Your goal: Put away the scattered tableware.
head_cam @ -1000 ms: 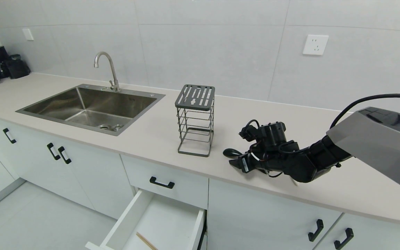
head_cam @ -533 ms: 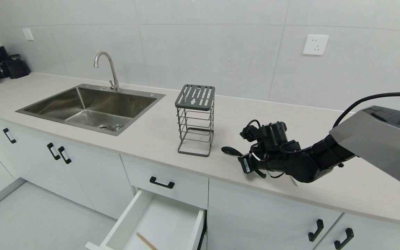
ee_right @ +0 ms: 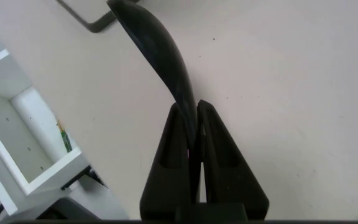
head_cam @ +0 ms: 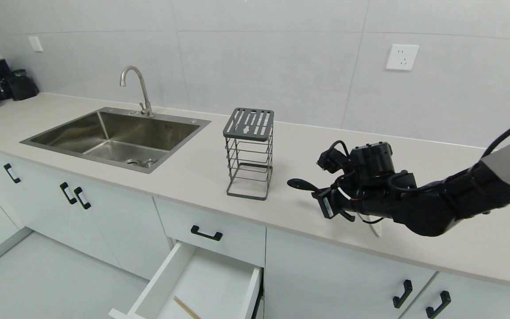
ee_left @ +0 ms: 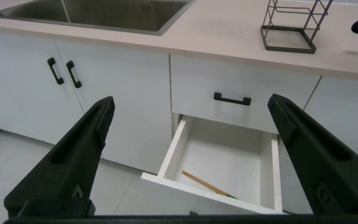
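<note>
Right gripper (head_cam: 322,198) clamped a black plastic spoon (head_cam: 298,183) by its handle, bowl just beside the dark slotted-top wire rack (head_cam: 249,153), above beige countertop (head_cam: 193,177). Left gripper (ee_left: 191,102) gaped wide, facing open white drawer (ee_left: 225,152) below that rack.

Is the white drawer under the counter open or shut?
Open: the white drawer is pulled out, its inside showing a thin wooden stick.

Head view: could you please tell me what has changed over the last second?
The right gripper, fingers shut on the black spoon, has lifted it off the counter, up and slightly towards the robot's right. The wire rack, open drawer and sink stayed put.
</note>
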